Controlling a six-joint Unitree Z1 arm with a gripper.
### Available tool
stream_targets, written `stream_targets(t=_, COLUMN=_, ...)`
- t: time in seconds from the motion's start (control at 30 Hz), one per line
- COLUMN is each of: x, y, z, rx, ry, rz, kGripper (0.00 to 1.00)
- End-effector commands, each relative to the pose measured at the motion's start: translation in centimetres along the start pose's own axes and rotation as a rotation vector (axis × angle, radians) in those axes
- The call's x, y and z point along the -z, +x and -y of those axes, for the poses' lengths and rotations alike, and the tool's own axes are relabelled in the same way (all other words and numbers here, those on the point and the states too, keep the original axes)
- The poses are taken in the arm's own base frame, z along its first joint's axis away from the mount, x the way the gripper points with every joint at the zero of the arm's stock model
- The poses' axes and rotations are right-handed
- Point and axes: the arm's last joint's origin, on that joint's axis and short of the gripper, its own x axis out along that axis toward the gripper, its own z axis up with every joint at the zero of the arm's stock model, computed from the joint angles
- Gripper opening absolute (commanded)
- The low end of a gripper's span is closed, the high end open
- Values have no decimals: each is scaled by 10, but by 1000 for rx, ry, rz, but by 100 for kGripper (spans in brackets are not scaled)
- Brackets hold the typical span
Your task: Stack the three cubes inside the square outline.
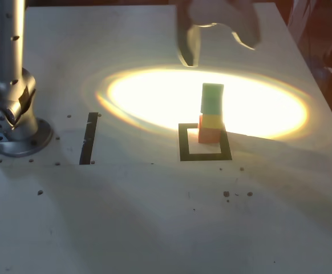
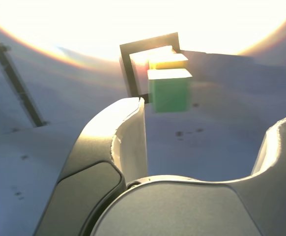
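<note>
Three cubes stand in one tower inside the square outline [image 1: 206,154] on the white table [image 1: 154,228]: the red-orange cube [image 1: 209,135] at the bottom, the yellow cube [image 1: 211,121] on it, the green cube [image 1: 212,98] on top. The tower stands in the far corner of the outline, toward the exterior view's right. The gripper [image 2: 212,128] is above the tower, blurred in the exterior view. Its jaws are wide apart and hold nothing. A black strip [image 1: 88,138] lies well apart, near the arm's base [image 1: 15,128].
</note>
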Motion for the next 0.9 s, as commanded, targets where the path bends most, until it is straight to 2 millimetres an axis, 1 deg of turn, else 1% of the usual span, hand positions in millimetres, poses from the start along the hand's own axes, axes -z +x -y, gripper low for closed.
stream_targets(t=0.0, x=30, y=-8, z=0, rx=-2, ry=4, rz=-17, kGripper=99)
stream_targets(t=0.1, x=64, y=-1, z=1, rx=4, ry=6, rz=-65, kGripper=99)
stream_targets(t=0.2, x=101, y=12, z=3, rx=13, ry=3, rz=-93, kGripper=99)
stream_targets(t=0.3, x=141, y=33, z=6, rx=21, ry=-3, rz=-89, kGripper=99)
stream_targets(t=0.4, x=169, y=55, z=9, rx=21, ry=-4, rz=-95, kGripper=99)
stream_targets(t=0.47, x=181, y=70, z=10, rx=17, ry=-4, rz=-117, kGripper=99)
stream_targets(t=0.67, x=210, y=108, z=10, rx=-9, ry=-16, rz=-196, kGripper=99)
stream_targets(t=0.77, x=222, y=122, z=10, rx=-19, ry=-24, rz=-199, kGripper=99)
stream_targets(t=0.87, x=230, y=131, z=10, rx=-21, ry=-22, rz=-200, kGripper=99)
